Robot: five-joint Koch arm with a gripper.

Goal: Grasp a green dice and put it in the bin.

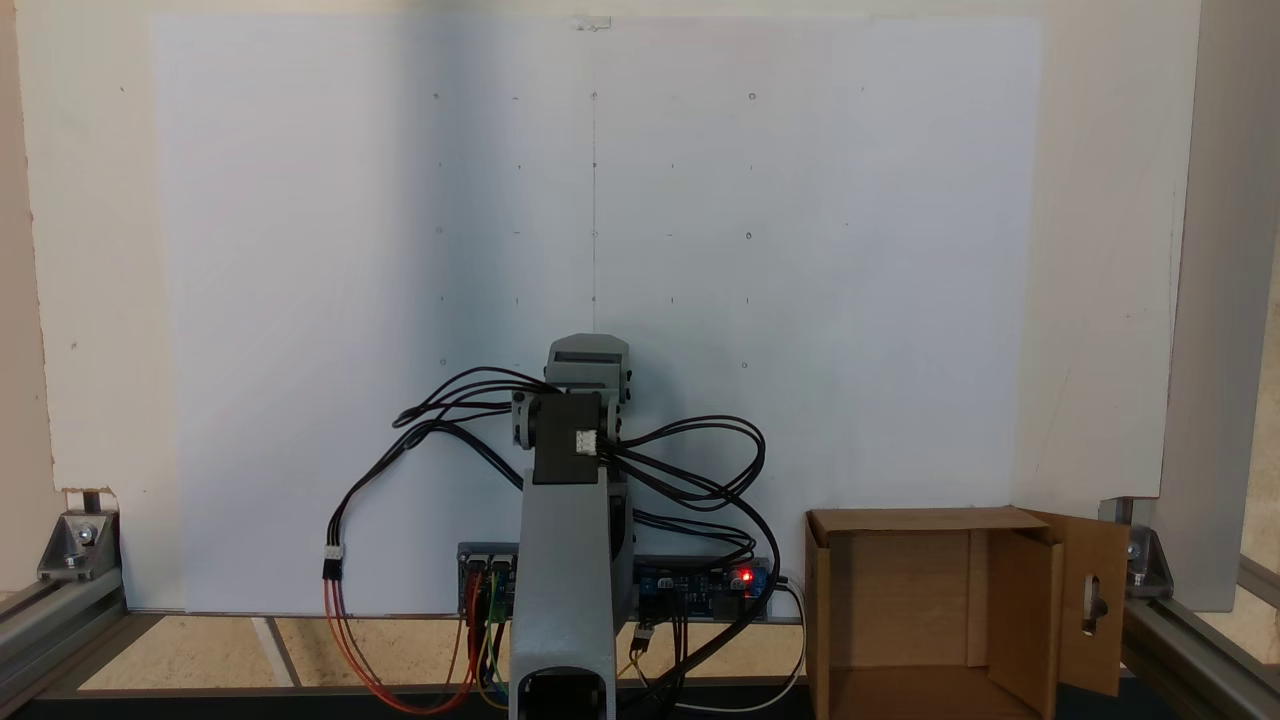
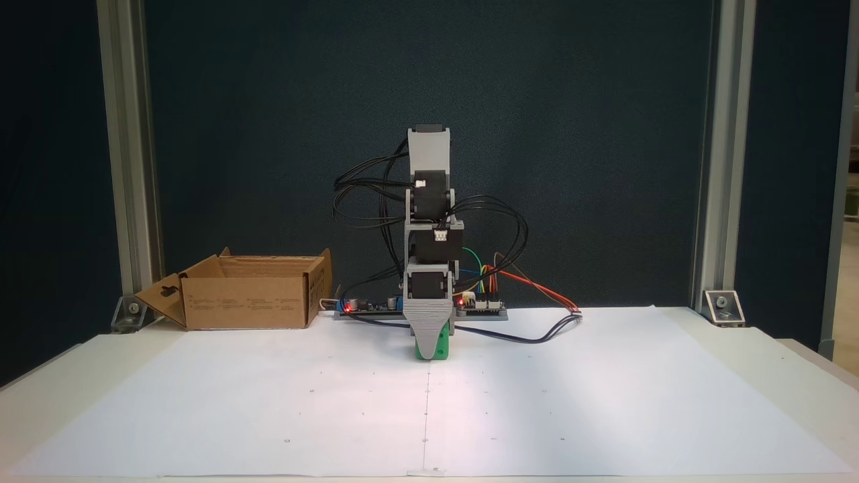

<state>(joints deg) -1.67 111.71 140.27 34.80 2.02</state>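
Green shows under the grey end effector [image 2: 430,345] in a fixed view: the green dice [image 2: 430,350] sits low, right at the white paper sheet [image 2: 268,402] on the worktop [image 2: 772,362]. The grey tip covers most of the cube, and the two fingers line up one behind the other, so I cannot tell if they pinch it or just sit over it. The brown bin [image 2: 248,302] stands far left, well apart from the arm. In a fixed view from behind, the arm [image 1: 565,590] hides the dice, and the bin [image 1: 900,620] is cut off at the bottom edge. Black cables [image 1: 690,470] loop beside the arm.
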